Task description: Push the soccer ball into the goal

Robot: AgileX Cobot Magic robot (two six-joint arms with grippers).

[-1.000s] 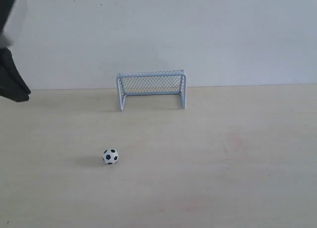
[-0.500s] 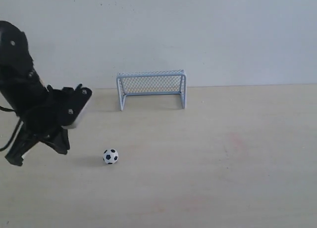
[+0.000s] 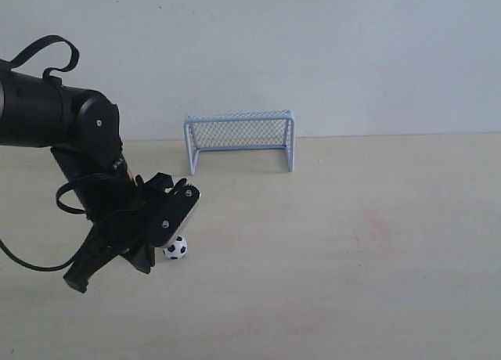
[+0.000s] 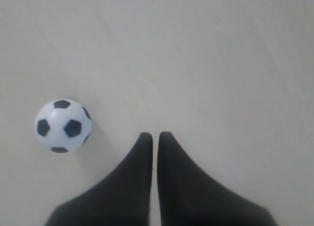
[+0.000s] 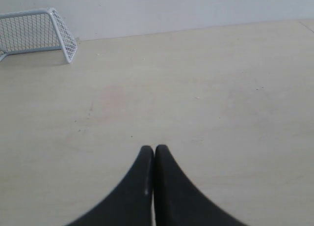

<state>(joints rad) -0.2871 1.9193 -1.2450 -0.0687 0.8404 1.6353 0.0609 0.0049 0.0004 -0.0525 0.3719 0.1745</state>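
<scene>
Across the pale table, bare surface is seen between the goal, set by the far wall, and the soccer ball at its 7 o'clock. The goal's long axis runs 9 to 3, mouth toward 6. The left gripper, pressed together, is held just beside the ball; the ball's top is partly hidden by the wrist. The right gripper is likewise pressed together.

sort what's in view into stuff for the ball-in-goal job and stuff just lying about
For the job: soccer ball, goal, left gripper (shut, beside the ball).
Just there: right gripper (shut, ball out of its view), faint reddish stain on the table.
</scene>
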